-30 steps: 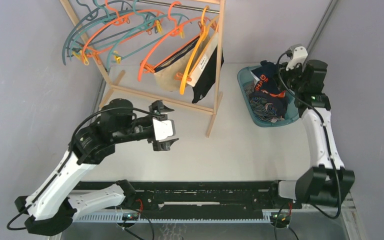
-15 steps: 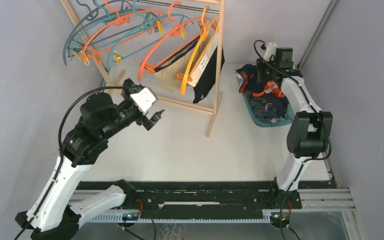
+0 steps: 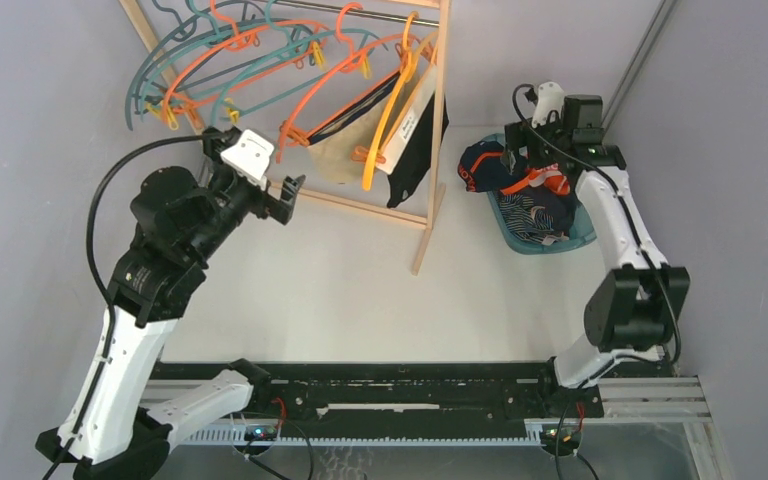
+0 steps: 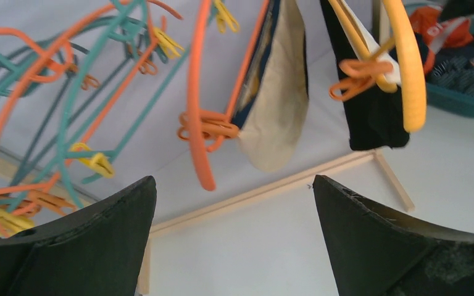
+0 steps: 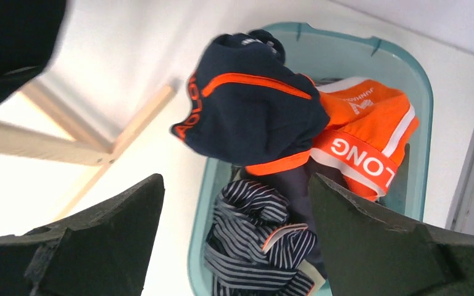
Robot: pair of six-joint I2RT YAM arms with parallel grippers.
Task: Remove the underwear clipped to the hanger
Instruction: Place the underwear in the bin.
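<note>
While beige cloth briefs [image 4: 278, 117] hang clipped on the orange plastic hanger [image 4: 192, 92] | left tool [image 4: 233, 185] apart, below them | right tool [image 5: 236, 182] apart over teal basket [image 5: 370, 49] | next: pinch cloth beside orange clip [image 4: 207, 126], pull down steadily

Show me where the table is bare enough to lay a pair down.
Widest bare table: between the wooden rack's foot rail and the black base rail. A narrower strip lies between the rack's post and the teal basket. Crowded: the basket, piled with briefs, and under the hangers.
</note>
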